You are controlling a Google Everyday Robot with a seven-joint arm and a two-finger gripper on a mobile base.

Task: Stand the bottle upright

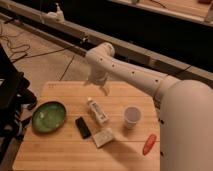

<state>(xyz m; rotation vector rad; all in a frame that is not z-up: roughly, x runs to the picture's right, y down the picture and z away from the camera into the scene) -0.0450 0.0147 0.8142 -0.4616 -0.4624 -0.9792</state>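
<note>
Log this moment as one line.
gripper: open, empty, over far side of table | bottle: lying flat, untouched | upright: not yet

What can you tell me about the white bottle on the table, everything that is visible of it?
The bottle is small, slim and white, apparently plastic, with a narrow white cap and a greyish label. It lies on its side near the middle of the wooden table, cap pointing to the far left. Only the table seems to touch it. The tool hangs open just beyond its cap end, holding nothing.
</note>
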